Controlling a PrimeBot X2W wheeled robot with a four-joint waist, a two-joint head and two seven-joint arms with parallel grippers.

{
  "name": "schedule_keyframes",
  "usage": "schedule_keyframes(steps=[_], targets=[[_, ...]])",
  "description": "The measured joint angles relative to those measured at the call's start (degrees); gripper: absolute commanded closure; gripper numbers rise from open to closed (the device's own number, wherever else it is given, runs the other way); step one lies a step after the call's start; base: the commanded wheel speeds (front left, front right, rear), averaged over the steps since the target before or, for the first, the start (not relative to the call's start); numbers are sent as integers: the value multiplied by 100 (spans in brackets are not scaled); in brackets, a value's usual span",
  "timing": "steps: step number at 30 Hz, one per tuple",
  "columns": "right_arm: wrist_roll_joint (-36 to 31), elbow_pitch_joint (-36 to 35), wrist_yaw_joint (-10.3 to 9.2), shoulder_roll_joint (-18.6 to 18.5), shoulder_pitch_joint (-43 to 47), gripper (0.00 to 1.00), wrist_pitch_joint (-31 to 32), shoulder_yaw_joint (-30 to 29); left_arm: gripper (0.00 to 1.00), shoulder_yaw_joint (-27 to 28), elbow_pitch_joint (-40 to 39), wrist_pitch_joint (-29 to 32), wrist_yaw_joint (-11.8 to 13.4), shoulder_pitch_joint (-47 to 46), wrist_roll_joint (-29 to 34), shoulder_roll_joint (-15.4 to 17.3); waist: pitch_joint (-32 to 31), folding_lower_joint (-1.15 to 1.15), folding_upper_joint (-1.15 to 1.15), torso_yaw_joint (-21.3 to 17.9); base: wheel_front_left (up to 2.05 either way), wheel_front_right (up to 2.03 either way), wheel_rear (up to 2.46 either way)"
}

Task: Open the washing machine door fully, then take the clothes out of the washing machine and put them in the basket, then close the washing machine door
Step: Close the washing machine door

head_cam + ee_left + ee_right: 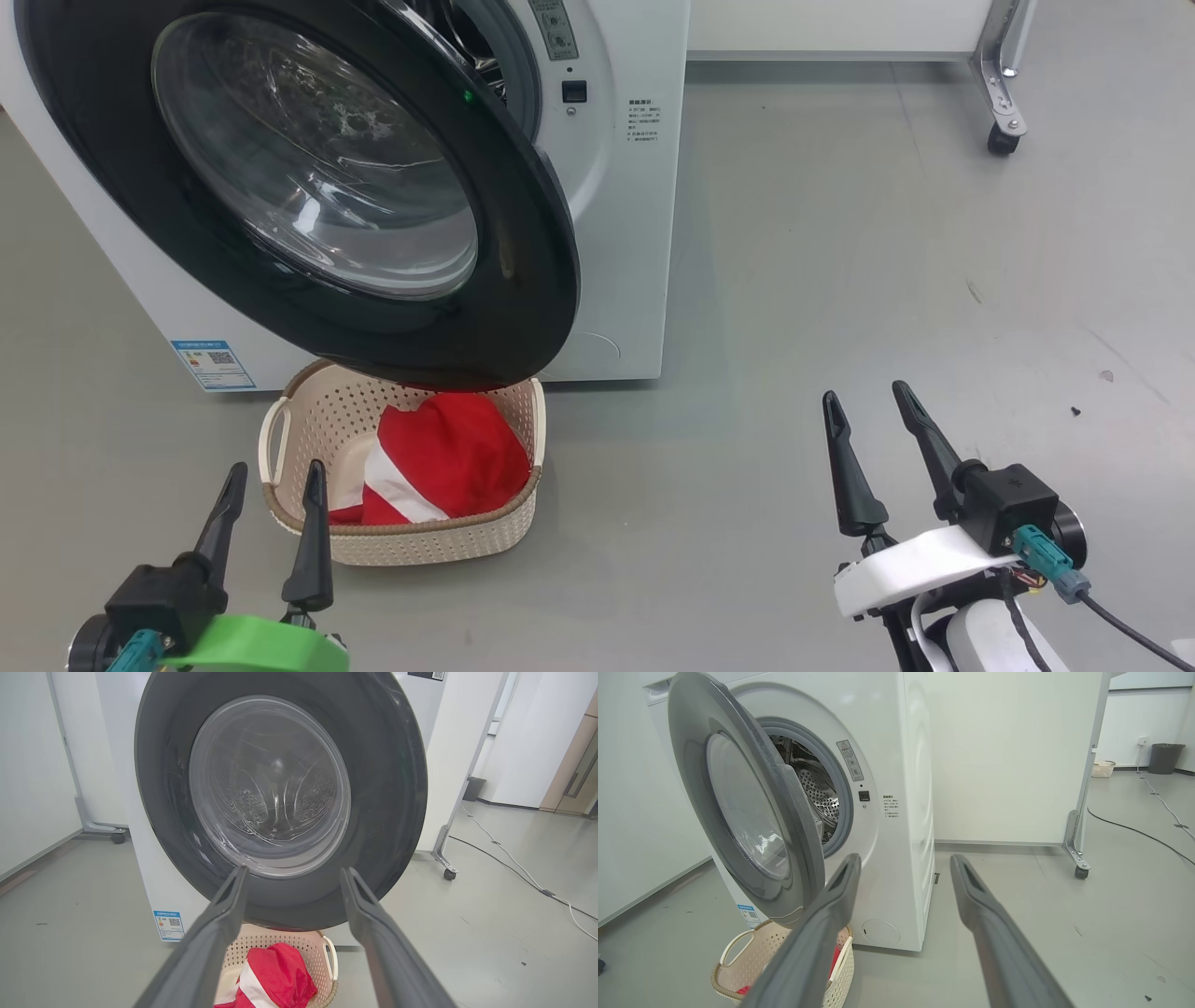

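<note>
**Operator:** Head view: where are the bright red fabric clothes (448, 457)?

**Guide:** You find them in the small cream perforated plastic basket (420, 541), white stripe slanting, below the round black-rimmed glass door (317, 168) of the white front-loading washing machine (625, 187). The left gripper (276, 467) and right gripper (864, 392) are spread wide and empty, likely freed for closing.

**Operator:** Left wrist view?

**Guide:** The door's glass faces you squarely.

**Operator:** Right wrist view?

**Guide:** The door stands ajar, free edge pointing outward over the basket.

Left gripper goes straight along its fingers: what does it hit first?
Likely the washing machine door, near its glass's lower edge; the left gripper aims right at it. Depth unclear.
</note>
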Motion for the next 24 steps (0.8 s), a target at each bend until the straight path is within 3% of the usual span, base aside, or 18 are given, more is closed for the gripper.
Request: schedule_keyframes(steps=[24], targets=[[-21,2,41,15,7,0,0,-23,0,141,-1,0,-157,162,282,-179,-24,0,0,48,0,0,0]])
